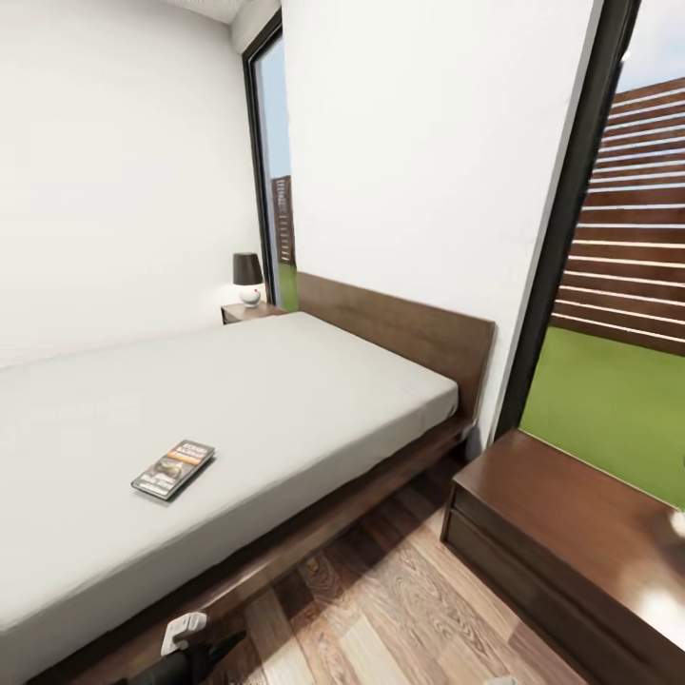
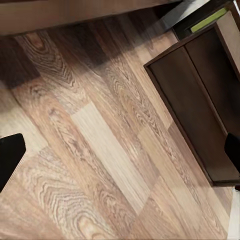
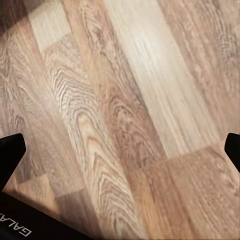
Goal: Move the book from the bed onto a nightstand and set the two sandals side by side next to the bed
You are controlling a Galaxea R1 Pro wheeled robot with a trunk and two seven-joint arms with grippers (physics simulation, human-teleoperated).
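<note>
Hanging low at the bottom edge of the head view, left arm's dark link and white fitting [image 1: 185, 633] just in front of the bed frame, over the wood-plank floor [image 1: 381, 609]. Left gripper [image 2: 122, 157] spread wide in its wrist view, one dark fingertip [image 2: 10, 155] at each side of the frame, nothing between them but bare planks, with a dark-brown cabinet corner [image 2: 200, 105] beside. Right gripper [image 3: 122, 150] likewise wide open over plain floorboards, dark fingertips [image 3: 10, 152] at the frame's edges, gripping nothing. Farther on, the bed [image 1: 285, 381]: light-grey mattress on a dark brown frame, brown headboard [image 1: 400, 328] against the white wall. Lying flat on the mattress near its front edge, the book [image 1: 173, 468], dark cover with an orange band, well apart from both grippers, above and beyond the left arm's visible end, untouched. To the right of the bed's head, across a strip of floor, a low dark-brown nightstand [image 1: 571, 533] set under a tall window showing green lawn and a slatted fence. At the far side of the bed, beside the headboard's far end, the other nightstand [image 1: 249, 310], small and dark brown, bearing a lamp [image 1: 247, 276] with dark shade and round white base, far from the book and from both arms.
</note>
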